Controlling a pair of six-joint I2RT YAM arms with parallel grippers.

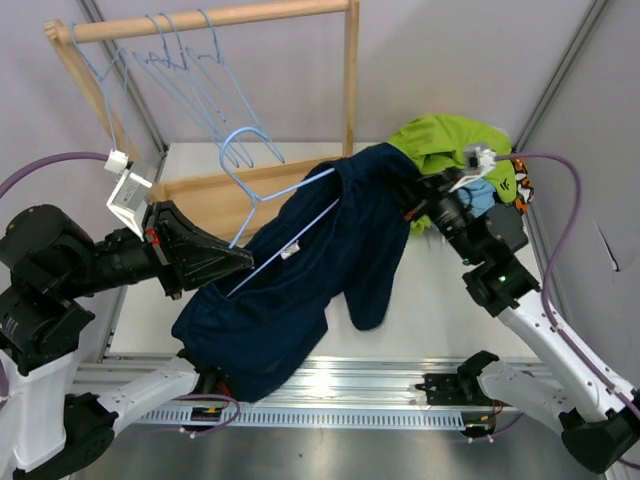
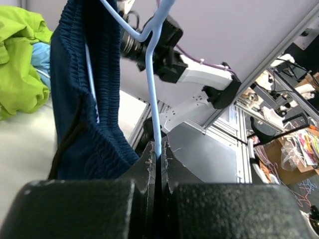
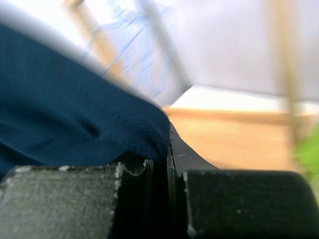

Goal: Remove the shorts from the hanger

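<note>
The dark navy shorts (image 1: 300, 270) hang stretched across the table's middle on a light blue wire hanger (image 1: 262, 195). My left gripper (image 1: 240, 258) is shut on the hanger's wire (image 2: 153, 99); the navy waistband (image 2: 84, 89) hangs below and to the right of my fingers. My right gripper (image 1: 415, 200) is shut on the navy fabric (image 3: 75, 119) at the shorts' far right end, pulling it taut. The lime green shorts (image 1: 450, 145) lie in a heap at the back right, over the light blue pair (image 1: 482, 195) and a bit of the orange-black-white patterned pair (image 1: 522, 185). The yellow shorts are out of view.
A wooden rack (image 1: 210, 20) stands at the back left with several empty light blue hangers (image 1: 190, 70) on its top bar. Its wooden base board (image 1: 215, 195) lies behind the shorts. A metal rail (image 1: 350, 385) runs along the near table edge.
</note>
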